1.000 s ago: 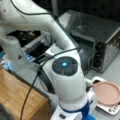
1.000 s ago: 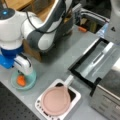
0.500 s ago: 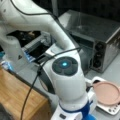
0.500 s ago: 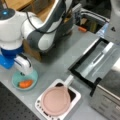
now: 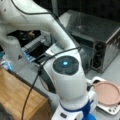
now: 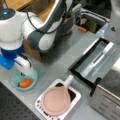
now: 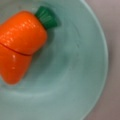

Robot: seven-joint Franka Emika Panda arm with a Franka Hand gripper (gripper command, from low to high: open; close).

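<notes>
- hovering is the step in hand, by judgement: in a front view the gripper [image 6: 24, 67] hangs just above the teal bowl [image 6: 35, 75], and the toy carrot [image 6: 25, 83] lies inside that bowl, directly below the gripper.
- same view: the pink plate [image 6: 55, 100] sits beside the bowl; the open oven [image 6: 95, 62] stands well beyond the plate.
- in a front view the arm [image 5: 65, 63] fills the frame; gripper and bowl do not show.
- wrist view: the carrot [image 7: 21, 45] lies off-centre in the bowl [image 7: 75, 75], untouched. finger spacing cannot be told.
- a grasp from here would call for centring over the carrot, then lowering.
</notes>
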